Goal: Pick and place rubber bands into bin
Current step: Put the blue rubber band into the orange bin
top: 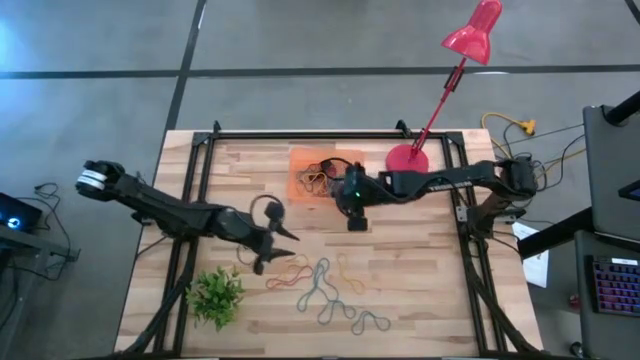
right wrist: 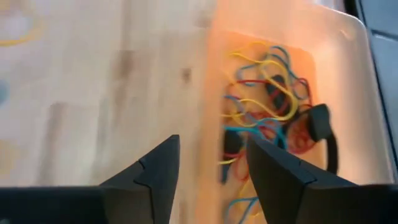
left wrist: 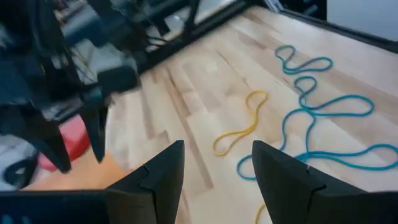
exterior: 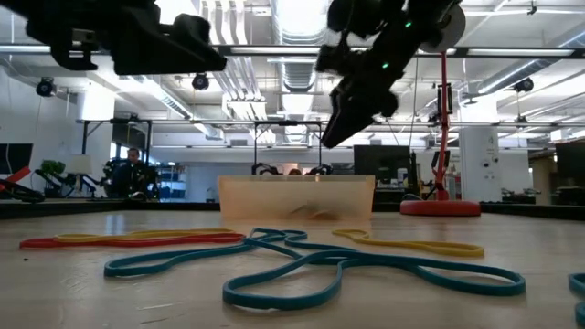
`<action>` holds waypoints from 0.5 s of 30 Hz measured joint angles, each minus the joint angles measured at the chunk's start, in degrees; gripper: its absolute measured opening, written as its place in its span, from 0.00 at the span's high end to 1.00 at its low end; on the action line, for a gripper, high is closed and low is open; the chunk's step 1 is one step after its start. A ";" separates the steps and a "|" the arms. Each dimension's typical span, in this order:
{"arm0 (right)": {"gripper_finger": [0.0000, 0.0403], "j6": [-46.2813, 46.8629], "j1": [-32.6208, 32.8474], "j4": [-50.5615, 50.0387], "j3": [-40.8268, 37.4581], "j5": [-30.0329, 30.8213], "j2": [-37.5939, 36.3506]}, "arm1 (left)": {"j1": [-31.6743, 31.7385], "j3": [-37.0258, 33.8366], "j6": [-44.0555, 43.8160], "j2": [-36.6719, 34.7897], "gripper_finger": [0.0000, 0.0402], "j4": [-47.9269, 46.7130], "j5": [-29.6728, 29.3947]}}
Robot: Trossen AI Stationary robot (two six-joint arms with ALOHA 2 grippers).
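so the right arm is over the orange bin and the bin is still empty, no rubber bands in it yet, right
Not quite. The right gripper is by the orange bin, at its edge, but the bin is not empty: the right wrist view shows a tangle of rubber bands already lying inside it, yellow, red and blue among them.

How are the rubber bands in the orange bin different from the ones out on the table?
The rubber bands in the bin are bunched in a tangled heap; the rubber bands on the table lie spread out flat. The bin's bands sit inside its walls; the table's lie on bare wood. Both groups are thin, colourful loops.
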 joint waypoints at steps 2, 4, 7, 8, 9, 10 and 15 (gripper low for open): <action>0.57 1.07 1.83 0.16 -2.16 -0.01 -2.75 | 0.00 3.22 -0.15 3.71 0.57 -2.62 0.10; 0.58 2.98 3.78 0.04 -4.71 0.01 -6.10 | 0.00 6.97 -0.19 7.71 0.57 -6.59 0.12; 0.59 6.64 7.01 0.15 -8.79 0.07 -11.88 | 0.00 12.39 0.00 13.73 0.57 -13.08 0.13; 0.59 8.07 8.15 0.48 -10.18 0.07 -13.85 | 0.00 14.05 0.18 15.54 0.57 -15.06 0.15; 0.59 9.67 9.35 1.12 -11.66 0.08 -15.77 | 0.02 15.62 0.18 17.37 0.57 -17.47 0.15; 0.60 11.26 10.47 1.95 -13.19 0.06 -17.87 | 0.02 17.20 0.18 19.15 0.57 -19.49 0.15; 0.62 17.38 16.10 8.45 -21.50 2.22 -27.11 | 0.31 23.62 -3.44 26.38 0.57 -23.75 2.97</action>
